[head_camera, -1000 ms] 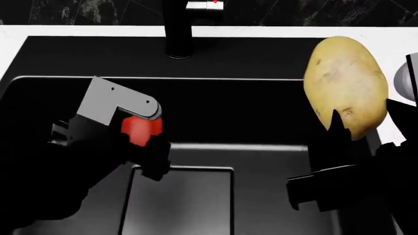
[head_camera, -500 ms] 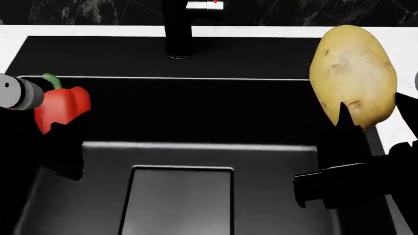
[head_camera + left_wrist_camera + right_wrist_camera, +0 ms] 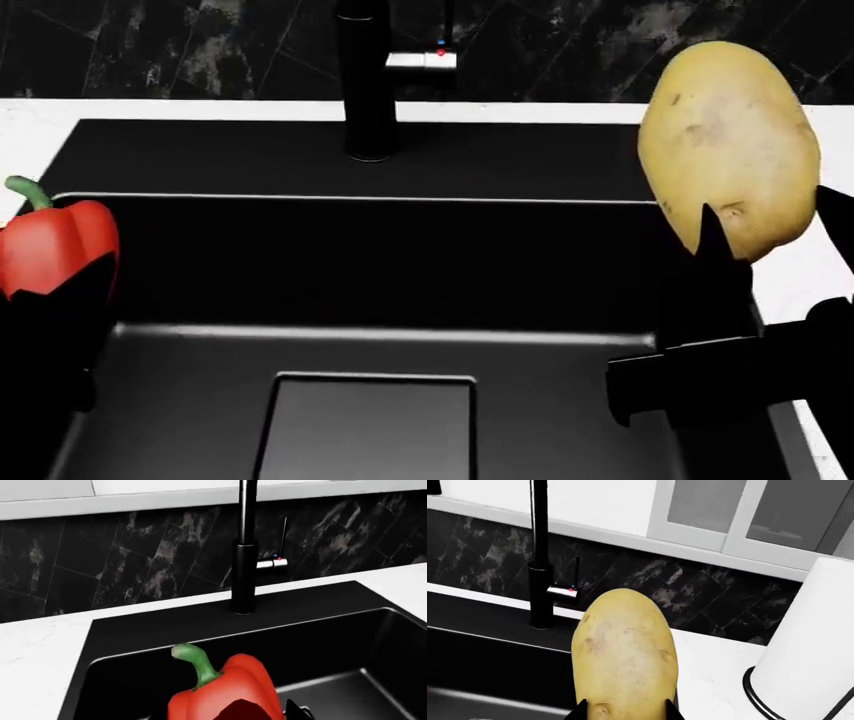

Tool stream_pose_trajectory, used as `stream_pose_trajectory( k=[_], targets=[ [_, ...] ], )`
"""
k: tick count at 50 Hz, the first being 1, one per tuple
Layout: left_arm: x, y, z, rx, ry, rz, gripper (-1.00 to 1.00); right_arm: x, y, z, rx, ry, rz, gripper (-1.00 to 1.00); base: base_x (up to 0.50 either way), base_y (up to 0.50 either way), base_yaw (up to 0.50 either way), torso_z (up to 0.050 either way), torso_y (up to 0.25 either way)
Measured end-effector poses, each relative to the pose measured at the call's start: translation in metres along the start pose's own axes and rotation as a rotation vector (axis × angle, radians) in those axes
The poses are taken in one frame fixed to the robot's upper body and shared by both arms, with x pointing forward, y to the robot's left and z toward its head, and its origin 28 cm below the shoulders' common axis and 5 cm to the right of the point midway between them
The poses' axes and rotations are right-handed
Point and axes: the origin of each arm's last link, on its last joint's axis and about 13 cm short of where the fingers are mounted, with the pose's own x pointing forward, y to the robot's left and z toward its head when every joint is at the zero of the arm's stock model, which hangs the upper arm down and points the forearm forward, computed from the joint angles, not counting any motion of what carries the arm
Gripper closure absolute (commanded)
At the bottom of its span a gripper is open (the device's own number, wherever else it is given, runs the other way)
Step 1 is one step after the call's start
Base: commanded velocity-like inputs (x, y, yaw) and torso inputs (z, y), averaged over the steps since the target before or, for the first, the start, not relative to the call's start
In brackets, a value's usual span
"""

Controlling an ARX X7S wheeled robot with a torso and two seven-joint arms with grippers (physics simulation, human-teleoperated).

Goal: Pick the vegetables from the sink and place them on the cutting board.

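Dark marbled wall tile backs the white countertop (image 3: 714, 652) and the black sink (image 3: 360, 260). Both vegetables are lifted above the sink: the potato (image 3: 727, 145) over its right rim, clenched at its lower end by the right gripper (image 3: 721, 300); the bell pepper (image 3: 54, 245) over its left rim, seated in the left gripper (image 3: 54, 310). The cutting board is not in view. Carry each item level, maintain grip pressure, and clear the faucet (image 3: 367, 80) behind the sink before swinging outward.
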Motion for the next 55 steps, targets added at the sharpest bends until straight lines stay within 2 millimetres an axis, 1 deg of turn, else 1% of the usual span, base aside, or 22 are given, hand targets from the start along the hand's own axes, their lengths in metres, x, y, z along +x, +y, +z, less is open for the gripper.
stream_pose_trajectory(
  k=[8,25,40,55],
  targets=[
    [-0.004,0.0,-0.002,-0.013,-0.004,0.01,1.0,-0.001,0.0,0.0,-0.003,-0.009,-0.001,1.0,0.0,0.0,0.0,-0.019,0.214],
    [-0.01,0.007,-0.004,-0.028,-0.01,0.052,1.0,-0.002,0.001,-0.004,-0.008,-0.032,0.005,1.0,0.0,0.01,0.0,-0.001,0.003],
    [-0.012,0.011,-0.003,-0.03,-0.015,0.074,1.0,-0.005,0.002,-0.008,-0.026,-0.033,0.017,1.0,-0.3,0.49,0.0,0.0,0.0],
    [-0.011,0.014,-0.003,-0.028,-0.015,0.088,1.0,-0.005,0.003,-0.01,-0.033,-0.032,0.013,1.0,0.0,0.5,0.0,0.0,0.0]
  ],
)
